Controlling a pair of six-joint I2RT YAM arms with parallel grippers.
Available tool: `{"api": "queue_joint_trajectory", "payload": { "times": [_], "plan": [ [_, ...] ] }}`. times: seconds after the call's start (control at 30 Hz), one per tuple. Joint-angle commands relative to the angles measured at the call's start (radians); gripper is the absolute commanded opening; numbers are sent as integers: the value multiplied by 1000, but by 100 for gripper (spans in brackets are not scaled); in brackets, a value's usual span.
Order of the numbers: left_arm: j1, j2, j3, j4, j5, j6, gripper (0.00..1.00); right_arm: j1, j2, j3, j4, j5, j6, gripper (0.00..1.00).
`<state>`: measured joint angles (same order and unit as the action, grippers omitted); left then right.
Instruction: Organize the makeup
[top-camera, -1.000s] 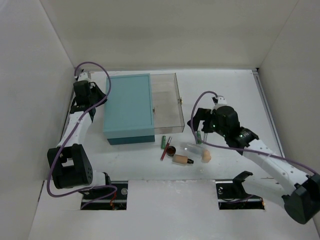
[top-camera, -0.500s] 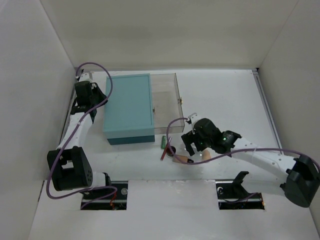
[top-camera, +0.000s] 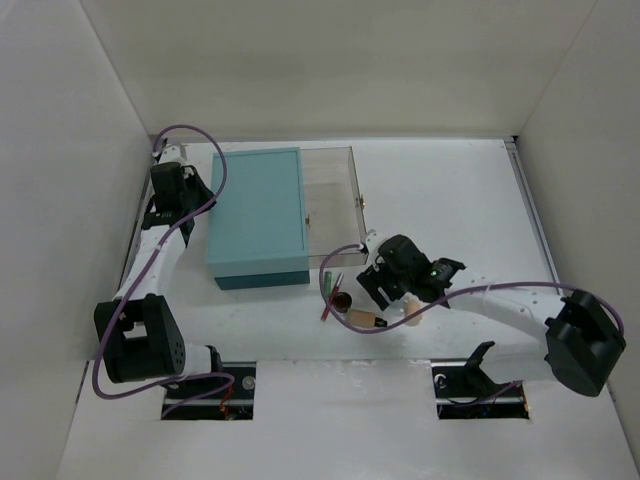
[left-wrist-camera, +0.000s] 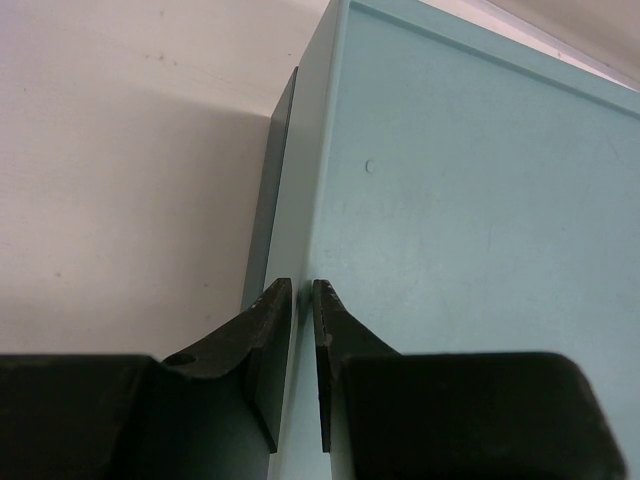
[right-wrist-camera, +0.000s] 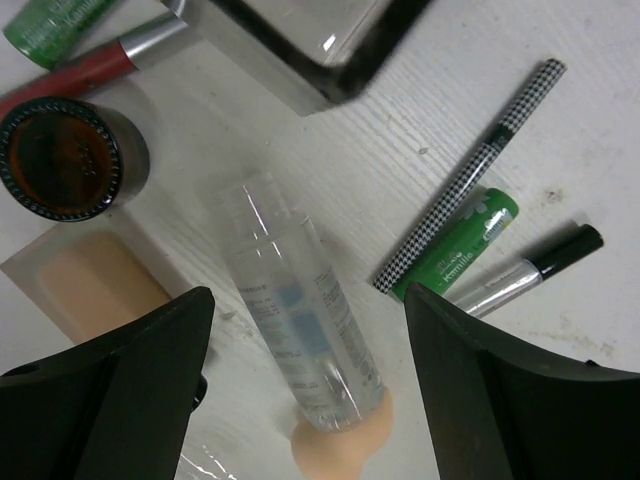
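My right gripper (top-camera: 381, 286) hangs open low over the makeup cluster in front of the clear drawer. In the right wrist view its jaws (right-wrist-camera: 308, 300) straddle a clear bottle (right-wrist-camera: 300, 320) lying on the table, its base against the peach sponge (right-wrist-camera: 345, 455). Left of it lie the beige bottle (right-wrist-camera: 95, 280), brown pot (right-wrist-camera: 62, 158), red pencil (right-wrist-camera: 90, 68) and a green tube (right-wrist-camera: 55, 18). To the right lie a checkered pencil (right-wrist-camera: 470, 160), another green tube (right-wrist-camera: 460, 245) and a dark-capped silver pen (right-wrist-camera: 530, 268). My left gripper (left-wrist-camera: 298, 300) is nearly shut at the teal box's left top edge.
The large teal box (top-camera: 257, 215) stands at the left with its clear drawer (top-camera: 330, 205) pulled out to the right. A drawer corner (right-wrist-camera: 300, 50) sits just beyond the bottle. White walls close in the table on three sides.
My right arm has swung down and left from beside the drawer to sit low over the makeup cluster. The left arm has not moved.
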<state>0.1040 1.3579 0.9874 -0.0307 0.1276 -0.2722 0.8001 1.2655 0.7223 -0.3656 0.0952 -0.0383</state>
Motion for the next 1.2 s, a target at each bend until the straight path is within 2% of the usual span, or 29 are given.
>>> {"api": "queue_joint_trajectory", "payload": {
  "times": [0.0, 0.13, 0.23, 0.47, 0.57, 0.7, 0.77, 0.9, 1.03, 1.17],
  "plan": [
    [-3, -5, -33, -87, -13, 25, 13, 9, 46, -11, 57, -29, -31, 82],
    [-5, -2, -33, -87, -14, 25, 13, 9, 78, -9, 60, -63, -31, 79],
    [-5, 0, -30, -89, -19, 25, 13, 9, 101, -4, 62, -83, -29, 67],
    [3, -23, -29, -92, -20, 27, 13, 9, 190, 28, 25, -121, -20, 59],
    [1, -32, -30, -90, -20, 28, 13, 9, 184, 28, 17, -115, -14, 63],
    [4, -34, -30, -92, -20, 28, 13, 23, 228, 65, -85, -82, -3, 62],
    [6, -37, -32, -89, -20, 28, 13, 43, 244, 77, -133, -19, -2, 64],
    [7, -37, -33, -89, -20, 28, 13, 46, 233, 88, -196, -2, 21, 71],
    [6, -36, -35, -87, -28, 30, 13, 44, 222, 75, -217, -3, 34, 70],
    [7, -37, -32, -92, -36, 31, 13, 40, 218, 68, -252, 6, 46, 73]
  ]
}}
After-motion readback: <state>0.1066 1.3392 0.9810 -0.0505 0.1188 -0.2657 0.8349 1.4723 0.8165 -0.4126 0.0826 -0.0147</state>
